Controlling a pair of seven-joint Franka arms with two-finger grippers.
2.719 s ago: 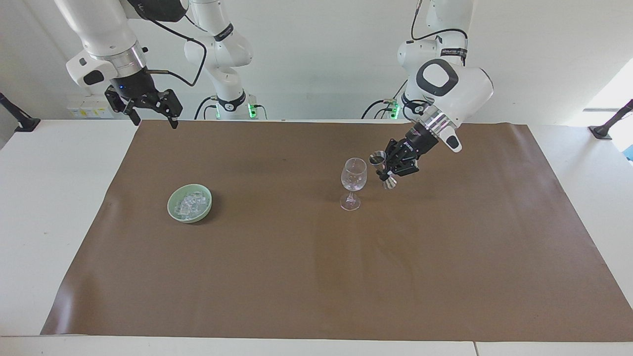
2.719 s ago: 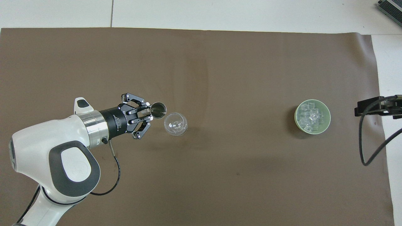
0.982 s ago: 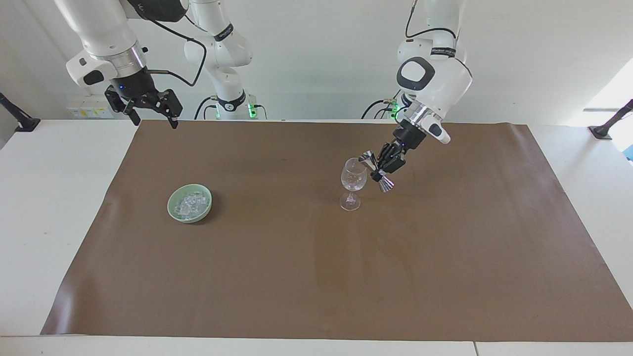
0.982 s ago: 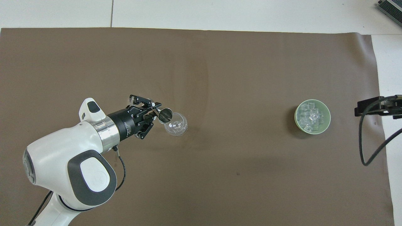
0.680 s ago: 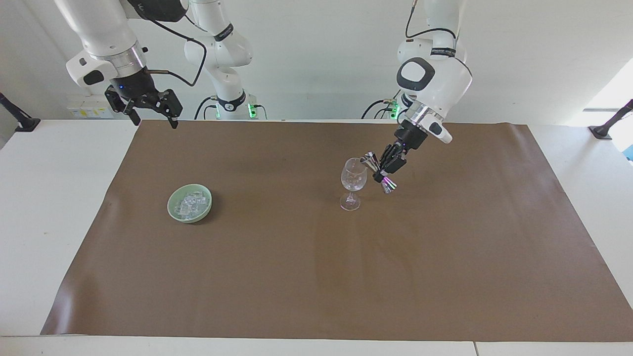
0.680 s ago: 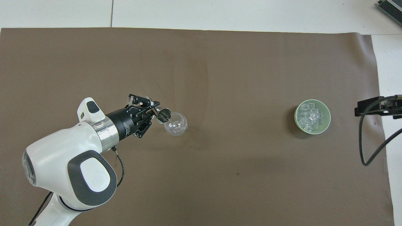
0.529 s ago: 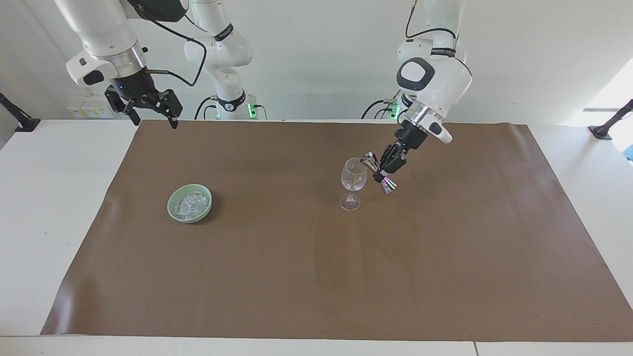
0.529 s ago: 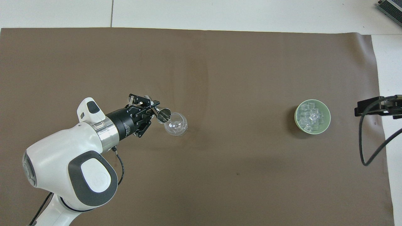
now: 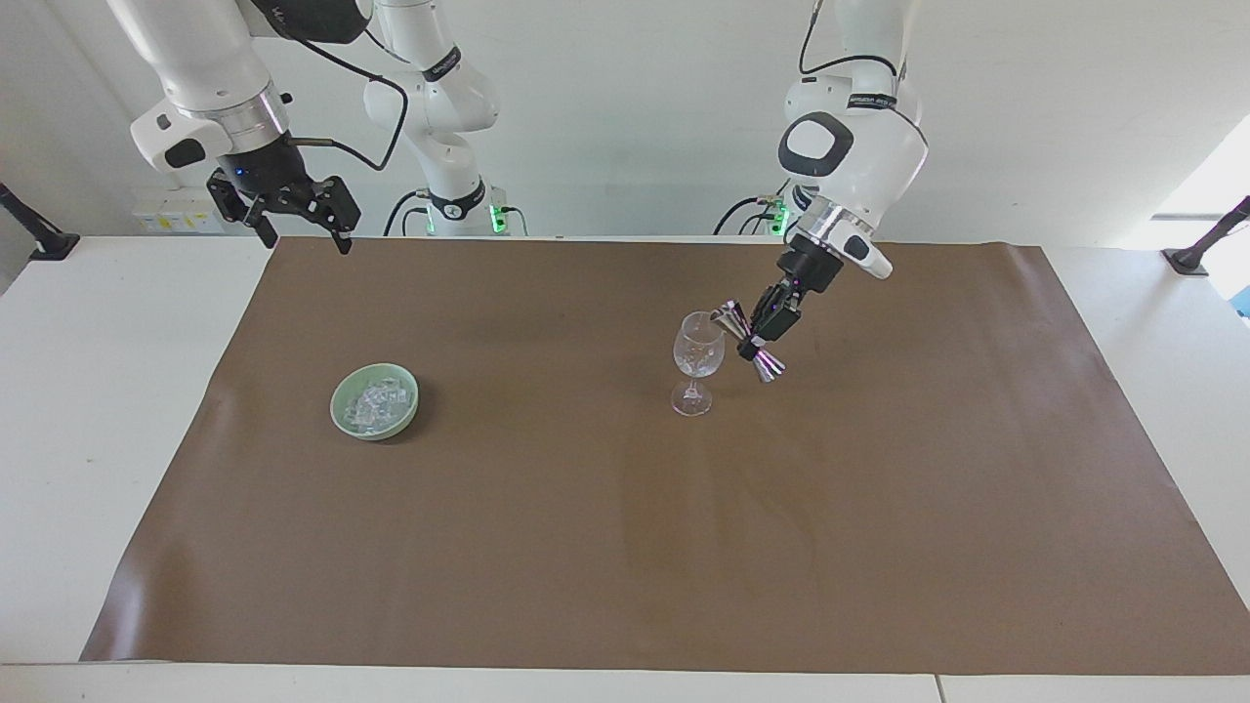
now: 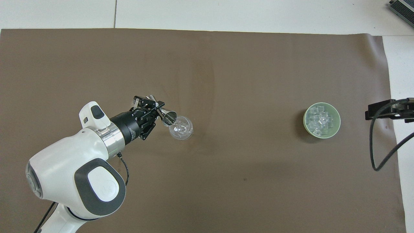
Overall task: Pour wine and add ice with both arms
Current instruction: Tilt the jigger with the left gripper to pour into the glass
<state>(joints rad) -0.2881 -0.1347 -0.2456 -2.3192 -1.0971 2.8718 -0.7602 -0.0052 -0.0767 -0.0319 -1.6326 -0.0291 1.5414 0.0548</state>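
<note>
Right arm (image 9: 210, 78) waits, raised. Right hand (image 9: 305, 239) hangs near the side edge of the brown mat (image 9: 586, 537) at the right arm's end of the white surface (image 9: 98, 391), fingers spread wide, holding nothing. In the overhead view only a part of it shows at the frame edge (image 10: 385, 110).

Left arm (image 9: 850, 146) reaches down and forward from its base. Left hand (image 9: 767, 327) (image 10: 155, 111) is clamped tight on the waist of a steel jigger (image 9: 769, 366) (image 10: 169, 118). The jigger is tilted hard, its upper cup mouth leaning onto or just at the rim of the wine glass (image 9: 698, 356) (image 10: 182, 129), its other cup sticking out low toward the left arm's end. Cannot tell whether any liquid is running.

The wine glass stands upright on the mat, toward the left arm's end, around mid-depth of the mat. Something clear glints in its bowl; cannot tell what.

Ice (image 9: 376, 400) (image 10: 320, 121): a pile of small clear cubes in the pale green bowl (image 9: 337, 405) (image 10: 338, 124), about as far from the robots as the glass, well apart from it, toward the right arm's end. The bowl sits flat on the mat, about as far out as the right hand, not under it.
</note>
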